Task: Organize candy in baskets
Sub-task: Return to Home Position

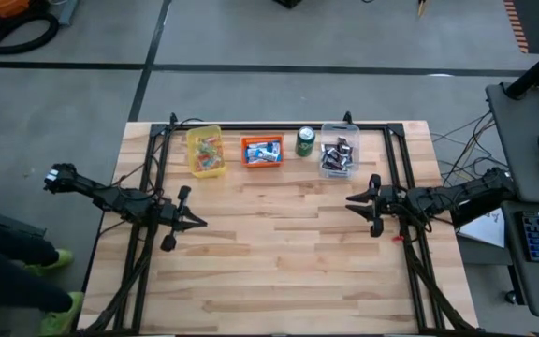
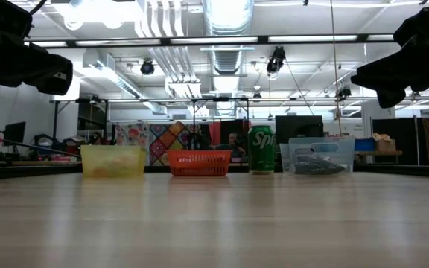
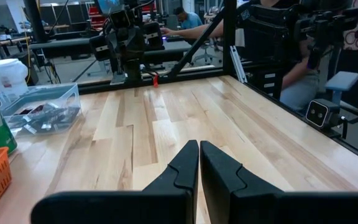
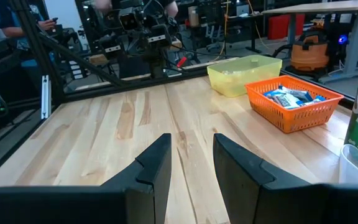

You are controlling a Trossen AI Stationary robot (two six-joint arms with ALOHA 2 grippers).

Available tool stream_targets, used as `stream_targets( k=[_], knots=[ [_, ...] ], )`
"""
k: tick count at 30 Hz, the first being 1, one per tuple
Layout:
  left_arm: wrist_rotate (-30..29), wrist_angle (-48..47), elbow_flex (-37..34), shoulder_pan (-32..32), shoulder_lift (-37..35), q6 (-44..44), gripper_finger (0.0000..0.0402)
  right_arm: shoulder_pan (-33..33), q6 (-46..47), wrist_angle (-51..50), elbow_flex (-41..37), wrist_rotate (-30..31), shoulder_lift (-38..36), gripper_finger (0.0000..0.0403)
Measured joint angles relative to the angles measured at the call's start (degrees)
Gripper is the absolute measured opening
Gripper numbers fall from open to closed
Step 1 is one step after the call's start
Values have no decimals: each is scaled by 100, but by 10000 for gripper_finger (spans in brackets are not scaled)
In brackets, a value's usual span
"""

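As candy sits in baskets, arms apart

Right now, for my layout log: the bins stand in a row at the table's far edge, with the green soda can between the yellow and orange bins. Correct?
Not quite. The green soda can stands between the orange bin and the clear bin, as the low view shows; the yellow bin is on the orange bin's other side. The rest holds.
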Motion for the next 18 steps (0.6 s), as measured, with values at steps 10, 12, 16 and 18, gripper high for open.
stream_targets(
  k=[10, 12, 16, 18],
  knots=[
    [1, -1, 2, 1, 0, 0, 0, 0, 0, 0, 0, 2, 0, 109],
    [2, -2, 2, 0, 0, 0, 0, 0, -1, 0, 0, 0, 0, 109],
    [2, 0, 2, 1, 0, 0, 0, 0, 0, -1, 0, 0, 0, 109],
    [2, 0, 2, 0, 0, 0, 0, 0, -2, -1, 0, 0, 0, 109]
  ],
)
